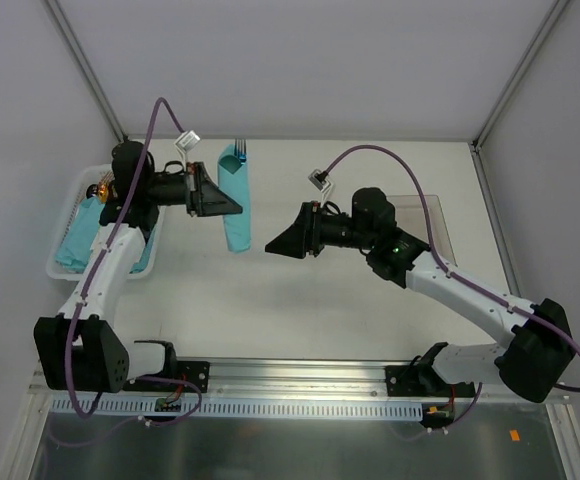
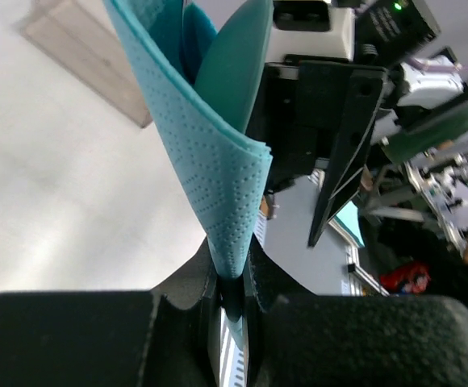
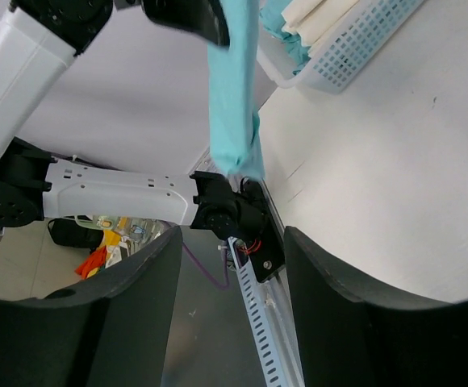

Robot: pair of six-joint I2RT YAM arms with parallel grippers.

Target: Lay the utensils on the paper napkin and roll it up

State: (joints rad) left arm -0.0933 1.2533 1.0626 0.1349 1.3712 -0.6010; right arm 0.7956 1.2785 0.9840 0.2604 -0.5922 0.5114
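Paper napkin [image 1: 235,200] rolled into slim teal cone, at 11 o'clock from tabletop [image 1: 350,290] centre. Left claw [image 1: 232,208] clamped on it.

Left wrist view only: dotted embossed paper, pinched between black fingers [image 2: 177,322]; smooth plastic utensils [image 2: 234,64] nested in open mouth.

Top view only: tines poke out at cone's 12 o'clock end.

Right claw [image 1: 270,243] at 4 o'clock of cone. Own camera shows jaws apart, nothing between.

White lattice basket [image 3: 355,48] at 1 o'clock there.

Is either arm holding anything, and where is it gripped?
The left fingers pinch the rolled paper napkin, utensils inside, toward its narrow end. The right fingers hold nothing.
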